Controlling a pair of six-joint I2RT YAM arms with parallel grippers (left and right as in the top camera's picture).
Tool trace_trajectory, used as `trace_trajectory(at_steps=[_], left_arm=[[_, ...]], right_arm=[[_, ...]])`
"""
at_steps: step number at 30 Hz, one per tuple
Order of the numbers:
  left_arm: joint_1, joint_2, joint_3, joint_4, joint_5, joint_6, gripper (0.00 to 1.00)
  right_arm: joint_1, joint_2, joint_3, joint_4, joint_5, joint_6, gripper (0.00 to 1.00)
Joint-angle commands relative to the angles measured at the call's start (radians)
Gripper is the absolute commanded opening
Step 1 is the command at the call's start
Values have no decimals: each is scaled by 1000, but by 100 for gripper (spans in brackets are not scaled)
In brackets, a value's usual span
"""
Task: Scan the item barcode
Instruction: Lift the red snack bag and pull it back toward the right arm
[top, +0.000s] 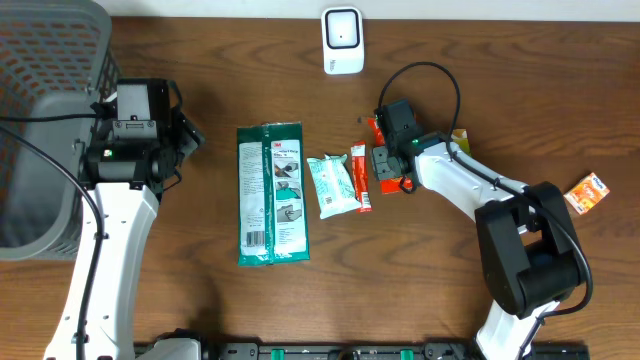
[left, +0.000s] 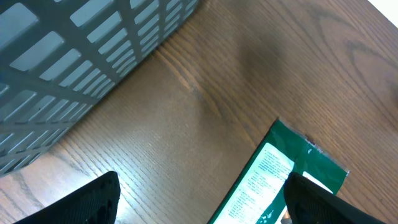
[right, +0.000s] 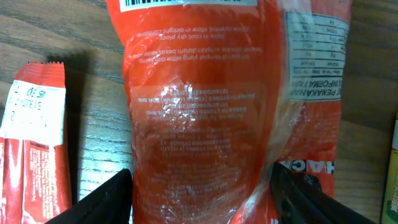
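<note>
Using the green package (top: 272, 195) as the marker for everything. Way off to the left of it sat a grey mesh basket (top: 40, 150), at the edge of the wooden counter (top: 200, 300). Between basket and green package hung the left fingers (left: 93, 199), spread wide open with nothing in them. From the left wrist cam they were high above the counter, left of the package and not touching it.

Just right of the green package lay a pale teal packet (top: 332, 185), and right next to that a skinny red stick pack (top: 361, 177). Up toward the far edge of the counter, right of the green package and well apart from it, stood the white scanner (top: 343, 40).

The thing to scan, a red pouch (right: 199, 124), was lying flat on the counter one step further right from the green package, just past the stick pack. Its printed back faced up, and a barcode (right: 186, 3) showed at the top of the right wrist view. The right fingers (right: 106, 199) were down on it, one at each long edge of the pouch. I honestly couldn't tell if they were squeezing it or just sitting beside it.

Further right of that was a yellow-green item (top: 460, 138), half hidden by the arm, and furthest from the green package was a small orange box (top: 587, 193).
</note>
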Motion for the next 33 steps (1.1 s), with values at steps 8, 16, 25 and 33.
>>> trace_trajectory(at_steps=[8,16,25,33], left_arm=[[2,-13,21,-2,-12,-13,85],[2,-13,21,-2,-12,-13,85],[2,-13,21,-2,-12,-13,85],[2,-13,21,-2,-12,-13,85]], right_arm=[[3,40,3,-36,4,15,57],[-18,-27,3,-44,-66,13,1],[-50,-229,3,-122,-229,-341,1],[-50,-208,-14,-232,-235,-612,1]])
